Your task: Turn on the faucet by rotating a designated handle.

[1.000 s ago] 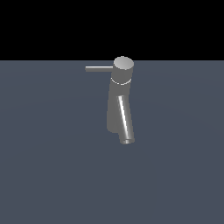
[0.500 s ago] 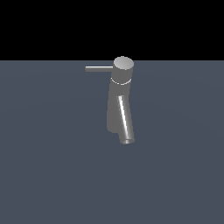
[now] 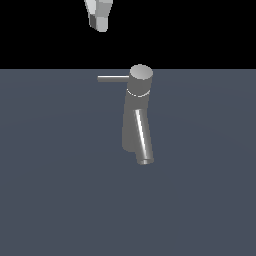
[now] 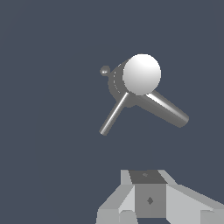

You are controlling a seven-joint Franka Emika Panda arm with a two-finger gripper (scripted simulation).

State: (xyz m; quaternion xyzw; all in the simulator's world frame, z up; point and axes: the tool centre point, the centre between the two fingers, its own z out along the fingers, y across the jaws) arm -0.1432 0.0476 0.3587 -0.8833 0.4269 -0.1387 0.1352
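The faucet stands on the bench, handle pointing to 9 o'clock from its cap. The claw hangs at 11 o'clock above, well apart; whether its jaws are parted is unclear. No writing shows.

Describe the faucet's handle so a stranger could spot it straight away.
Find the grey faucet standing on the dark floor. At its round cap, the handle is the thin straight rod pointing to the exterior view's left, level, unlike the thicker spout slanting downward.

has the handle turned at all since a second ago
No. The handle points to the exterior view's left from the faucet cap, as before.
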